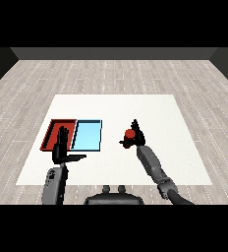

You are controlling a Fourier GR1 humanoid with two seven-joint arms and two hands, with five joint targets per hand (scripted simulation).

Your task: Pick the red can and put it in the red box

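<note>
The red can [129, 134] stands upright on the white table, right of the two trays. My right hand [137, 140] is at the can, which sits between its thumb, stretched out to the left, and its fingers, raised straight behind; the hand is open. Part of the can's lower body is hidden by the hand. The red tray [53, 129] lies at the left with nothing in it. My left hand [61, 148] is open, fingers pointing up and thumb out to the right, and it overlaps the red tray's near right corner.
The light blue tray [88, 135] lies directly right of the red tray, between it and the can. The white table [150, 110] stretches on behind and to the right of the can, with grey plank floor around it.
</note>
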